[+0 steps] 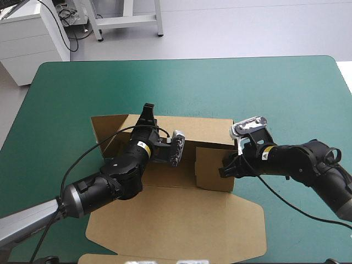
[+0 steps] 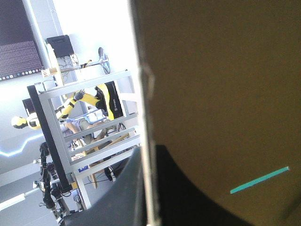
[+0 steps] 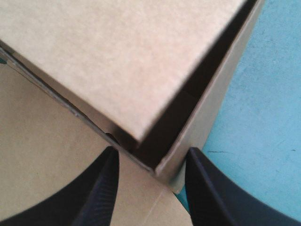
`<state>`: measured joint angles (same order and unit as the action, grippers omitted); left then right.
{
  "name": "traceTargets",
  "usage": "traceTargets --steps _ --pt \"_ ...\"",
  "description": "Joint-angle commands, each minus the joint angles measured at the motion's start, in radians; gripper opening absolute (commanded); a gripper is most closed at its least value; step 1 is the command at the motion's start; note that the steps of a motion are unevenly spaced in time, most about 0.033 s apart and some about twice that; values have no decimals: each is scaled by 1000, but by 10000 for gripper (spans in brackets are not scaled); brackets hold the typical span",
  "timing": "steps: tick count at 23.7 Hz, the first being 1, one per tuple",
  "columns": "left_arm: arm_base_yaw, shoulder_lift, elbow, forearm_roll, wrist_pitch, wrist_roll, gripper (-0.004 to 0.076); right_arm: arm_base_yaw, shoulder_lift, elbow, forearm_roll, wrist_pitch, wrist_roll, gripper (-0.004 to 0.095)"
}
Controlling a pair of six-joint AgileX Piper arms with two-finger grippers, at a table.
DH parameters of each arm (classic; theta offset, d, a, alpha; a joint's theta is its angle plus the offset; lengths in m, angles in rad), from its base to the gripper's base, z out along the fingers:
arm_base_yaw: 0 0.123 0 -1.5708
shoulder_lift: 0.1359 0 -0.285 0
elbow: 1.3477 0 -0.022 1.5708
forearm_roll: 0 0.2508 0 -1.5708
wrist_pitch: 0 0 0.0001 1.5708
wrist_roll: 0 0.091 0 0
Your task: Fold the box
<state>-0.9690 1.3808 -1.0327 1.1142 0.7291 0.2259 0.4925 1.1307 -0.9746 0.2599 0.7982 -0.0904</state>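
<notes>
While the left jaws clamp a raised wall of the brown box [image 1: 165,214], the right jaws stand apart astride its corner on the table [image 1: 275,88].

A table with a teal-green cover [image 1: 264,88] and rounded corners fills most of the high view. Beyond its far edge lies a smooth pale grey floor [image 1: 231,27], evenly lit. At the far left stands a white cabinet with flat drawer fronts [image 1: 25,47], with thin black cables [image 1: 69,16] tangled on the floor beside it. The white metal frame legs [image 1: 127,20] stand nearby. The left wrist view shows a white-barred metal rack [image 2: 84,82] before a bright pale wall [image 2: 84,28].
</notes>
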Motion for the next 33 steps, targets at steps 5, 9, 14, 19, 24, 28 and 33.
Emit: traceTargets --steps 5,9,14,19,24,28,33 --pt "-5 -22 -12 -22 1 3 -8 106 -19 57 -234 -229 325 385" --pt "-5 -22 -12 -30 1 3 -8 188 -12 57 -286 -283 389 374" --pt "-5 -22 -14 -100 -1 7 -8 222 23 68 -517 -277 625 343" --pt "-5 -22 -14 -114 -23 12 -8 222 30 68 -596 -340 682 343" --pt "-5 -22 -14 -115 -28 12 -8 222 32 68 -687 -347 716 343" --pt "-5 -22 -14 -115 -32 12 -8 222 55 68 -772 -376 887 268" --pt "-5 -22 -14 -115 -32 14 -8 250 111 68 -779 -329 904 -16"
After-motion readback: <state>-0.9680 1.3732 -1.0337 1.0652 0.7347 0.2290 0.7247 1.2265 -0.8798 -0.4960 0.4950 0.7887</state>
